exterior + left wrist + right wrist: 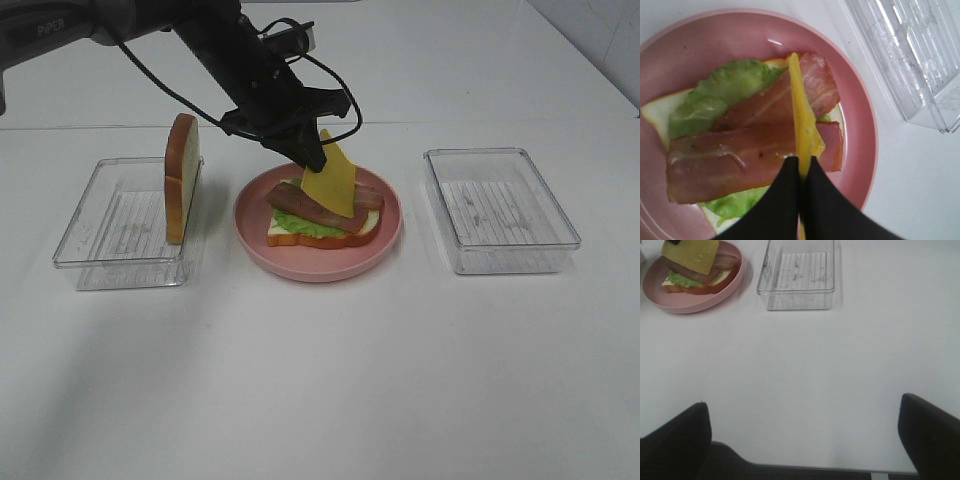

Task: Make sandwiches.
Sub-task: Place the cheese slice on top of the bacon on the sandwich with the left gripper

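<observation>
On the pink plate lies a sandwich: a bread slice, green lettuce and two bacon strips. My left gripper is shut on a yellow cheese slice, which hangs edge-down and tilted right above the bacon. The left wrist view shows the cheese slice edge-on between the black fingers. Another bread slice stands upright in the left tray. My right gripper is open, high over the table's near edge, far from the plate; it does not show in the exterior view.
An empty clear tray sits right of the plate, also seen as the tray in the right wrist view. The left arm reaches in from the upper left with a looping black cable.
</observation>
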Controlling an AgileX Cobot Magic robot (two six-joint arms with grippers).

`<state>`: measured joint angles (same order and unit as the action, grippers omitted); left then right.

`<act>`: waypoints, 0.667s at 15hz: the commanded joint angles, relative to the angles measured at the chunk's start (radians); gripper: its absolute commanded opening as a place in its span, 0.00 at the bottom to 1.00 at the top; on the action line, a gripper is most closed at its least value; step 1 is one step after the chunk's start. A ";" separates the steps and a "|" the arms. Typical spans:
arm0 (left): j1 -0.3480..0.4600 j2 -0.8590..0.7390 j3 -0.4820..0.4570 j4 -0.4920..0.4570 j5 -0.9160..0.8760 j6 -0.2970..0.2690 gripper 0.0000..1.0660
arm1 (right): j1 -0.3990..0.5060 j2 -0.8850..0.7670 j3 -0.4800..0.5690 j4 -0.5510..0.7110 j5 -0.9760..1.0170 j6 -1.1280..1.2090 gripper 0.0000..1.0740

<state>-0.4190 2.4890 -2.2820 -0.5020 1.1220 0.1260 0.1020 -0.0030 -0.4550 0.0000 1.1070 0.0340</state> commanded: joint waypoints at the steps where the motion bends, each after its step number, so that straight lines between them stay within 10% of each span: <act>1: 0.004 0.004 -0.003 0.000 0.002 -0.008 0.00 | 0.002 -0.032 0.004 0.000 -0.007 -0.007 0.89; 10: 0.004 0.039 -0.003 0.073 0.028 -0.060 0.00 | 0.002 -0.032 0.004 0.000 -0.007 -0.007 0.89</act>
<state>-0.4140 2.5300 -2.2830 -0.4230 1.1450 0.0720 0.1020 -0.0030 -0.4550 0.0000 1.1070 0.0340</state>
